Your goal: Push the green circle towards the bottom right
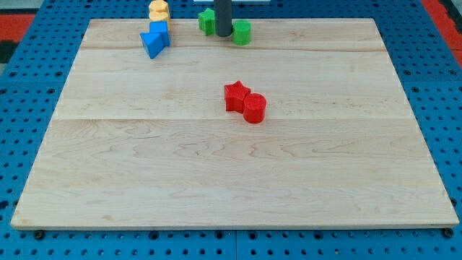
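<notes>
The green circle (242,32), a short green cylinder, stands near the board's top edge, a little right of centre. My tip (223,35), the lower end of the dark rod, rests on the board right against the circle's left side. Another green block (207,21), shape unclear, sits just left of the rod and is partly hidden by it.
A red star (235,95) and a red circle (255,108) touch each other near the board's middle. At the top left sit a blue block (154,43), a blue cube (159,29) and two yellow blocks (159,10). The wooden board (231,180) lies on a blue pegboard.
</notes>
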Motion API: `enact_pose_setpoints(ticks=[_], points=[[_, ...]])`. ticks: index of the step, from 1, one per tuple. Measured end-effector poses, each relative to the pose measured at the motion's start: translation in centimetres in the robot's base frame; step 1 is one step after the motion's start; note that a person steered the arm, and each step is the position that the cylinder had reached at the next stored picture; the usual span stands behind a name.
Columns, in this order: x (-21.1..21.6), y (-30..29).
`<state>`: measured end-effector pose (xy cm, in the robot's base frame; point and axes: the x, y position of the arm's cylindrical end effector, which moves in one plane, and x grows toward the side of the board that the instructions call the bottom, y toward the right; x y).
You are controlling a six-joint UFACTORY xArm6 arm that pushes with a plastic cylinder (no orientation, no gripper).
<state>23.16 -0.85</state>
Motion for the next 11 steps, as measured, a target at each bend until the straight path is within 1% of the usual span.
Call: enact_pose_setpoints(ticks=[1, 2, 3, 5, 6, 7, 8, 9, 10, 11], points=[[0.7, 1.7], [-0.7, 3.2], [-3.4, 4.7], [-2.9, 10.9], [-1.3, 10.4], [-1.2, 8.1], [0.0, 9.1], [2.6, 10.2], [3.0, 7.0], [2.4, 3.3]])
